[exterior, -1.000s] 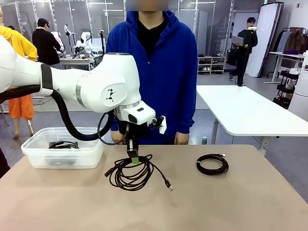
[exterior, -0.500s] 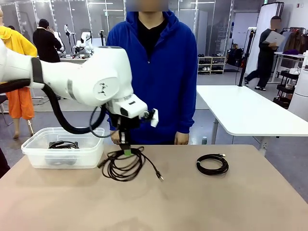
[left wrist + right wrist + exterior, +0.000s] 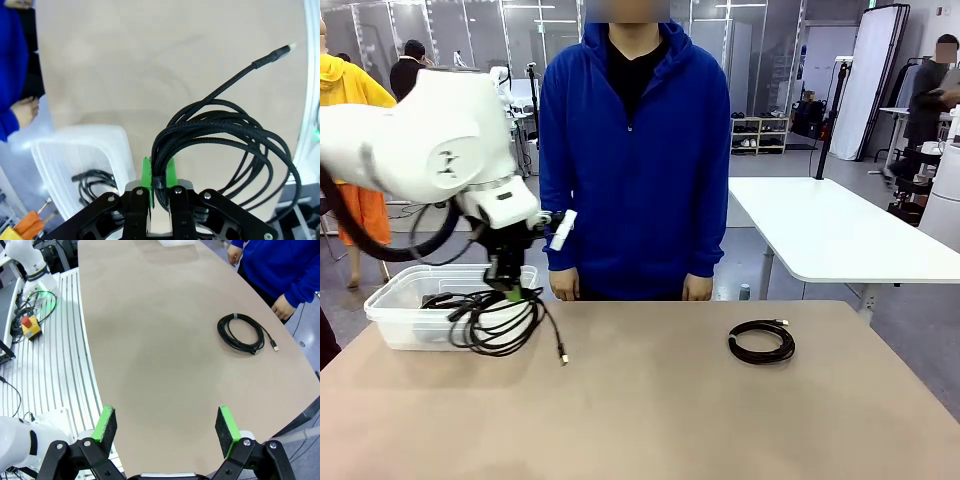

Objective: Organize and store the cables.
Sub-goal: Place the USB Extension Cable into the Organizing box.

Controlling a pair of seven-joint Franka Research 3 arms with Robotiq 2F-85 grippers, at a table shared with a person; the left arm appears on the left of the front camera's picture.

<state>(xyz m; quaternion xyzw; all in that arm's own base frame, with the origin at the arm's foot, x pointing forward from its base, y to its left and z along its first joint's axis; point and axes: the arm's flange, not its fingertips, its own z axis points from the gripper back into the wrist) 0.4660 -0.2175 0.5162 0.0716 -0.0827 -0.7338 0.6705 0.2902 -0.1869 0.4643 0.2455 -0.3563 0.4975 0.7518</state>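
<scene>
My left gripper (image 3: 510,291) is shut on a coiled black cable (image 3: 500,320) and holds it in the air at the right rim of the clear plastic bin (image 3: 390,310); one plug end dangles toward the table. In the left wrist view the green pads (image 3: 146,172) pinch the cable's loops (image 3: 225,130), with the bin (image 3: 75,150) below holding another black cable (image 3: 95,180). A second coiled cable (image 3: 761,342) lies on the table at the right, also seen from the right wrist as a coil (image 3: 242,333). My right gripper (image 3: 166,427) stands open, high above the table.
A person in a blue hoodie (image 3: 635,150) stands at the far edge with hands (image 3: 697,288) near the table rim. A white table (image 3: 830,230) stands behind on the right. The tan tabletop (image 3: 650,410) has free room in the middle and front.
My left arm has carried the cable coil leftward from the table's middle and lifted it to the bin's right edge. The cable on the right has not moved.
</scene>
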